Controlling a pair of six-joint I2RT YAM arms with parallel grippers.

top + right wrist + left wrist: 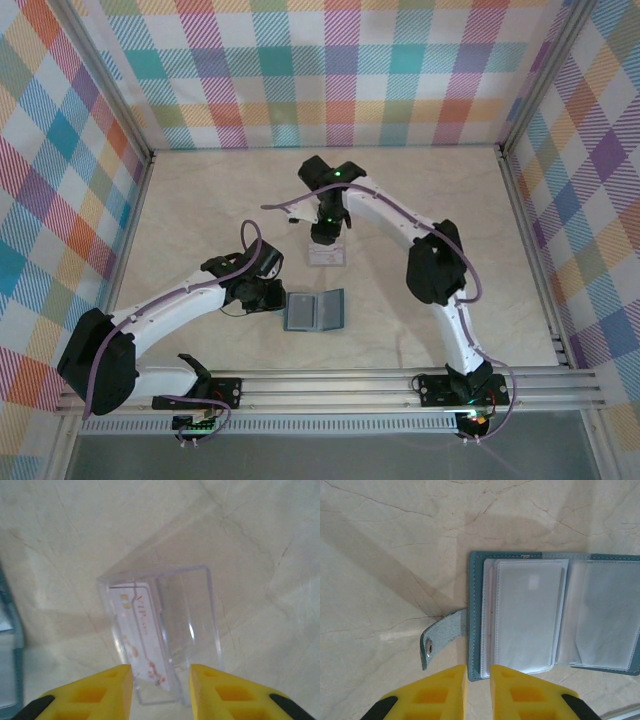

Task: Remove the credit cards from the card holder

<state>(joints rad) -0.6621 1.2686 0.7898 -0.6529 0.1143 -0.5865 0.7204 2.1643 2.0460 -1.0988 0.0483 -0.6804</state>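
The card holder (314,310) lies open on the table, teal-blue with clear inner sleeves (527,615) and a snap tab (442,635). A pale rectangle shows through the left sleeve; I cannot tell if it is a card. My left gripper (268,293) sits at its left edge, its yellow fingertips (478,680) narrowly apart on either side of the holder's near corner, clamping nothing. One credit card (142,630), pale with red print, leans inside a clear plastic box (190,625). My right gripper (161,690) hangs open over that box (326,256).
The marbled table (200,210) is fenced by checked walls on three sides. A metal rail (350,385) with both arm bases runs along the near edge. The card holder's teal edge (11,645) lies just in front of the clear box.
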